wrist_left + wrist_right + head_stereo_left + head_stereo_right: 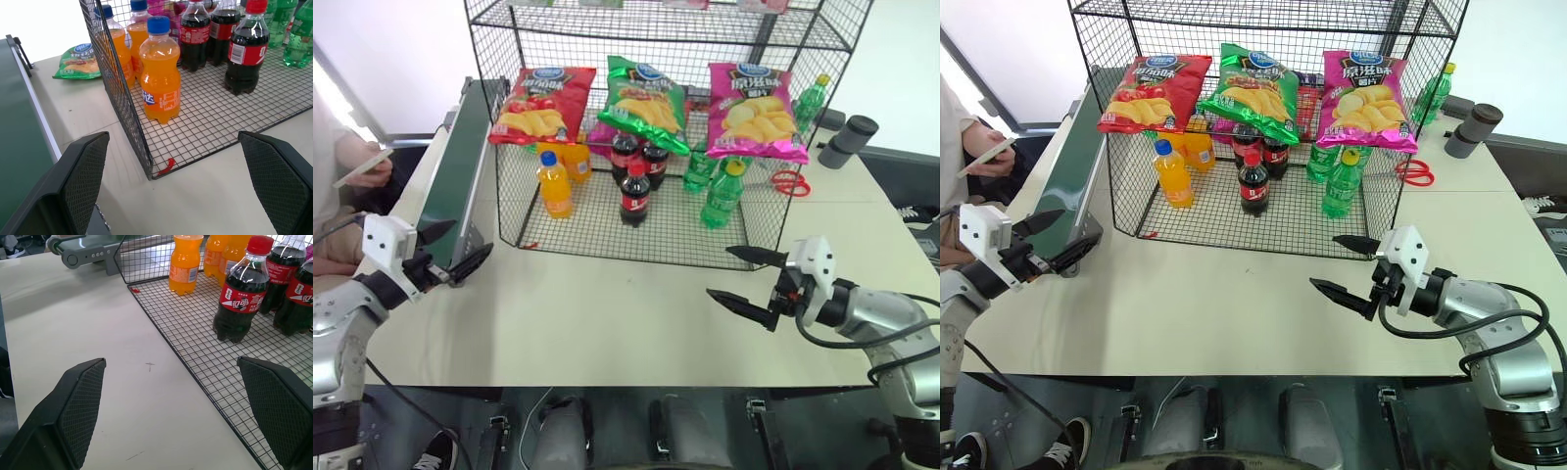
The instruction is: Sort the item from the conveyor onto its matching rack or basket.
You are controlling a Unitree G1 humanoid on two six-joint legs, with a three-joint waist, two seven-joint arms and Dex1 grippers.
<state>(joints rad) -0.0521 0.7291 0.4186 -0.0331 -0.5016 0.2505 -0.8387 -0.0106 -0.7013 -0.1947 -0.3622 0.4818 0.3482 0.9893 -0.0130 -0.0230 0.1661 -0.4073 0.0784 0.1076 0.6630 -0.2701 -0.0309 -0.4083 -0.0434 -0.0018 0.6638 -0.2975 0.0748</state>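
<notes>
beside the conveyor (22,142), perhaps a green chip bag (78,62), both tools (445,257) (748,278) spread apart, empty

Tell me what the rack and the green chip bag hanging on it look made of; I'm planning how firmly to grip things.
The rack looks like thin metal wire with a black coating: a fine, rigid grid, matte. The green chip bag looks like glossy plastic or foil film: it glints and crinkles, so it probably crushes easily.
</notes>
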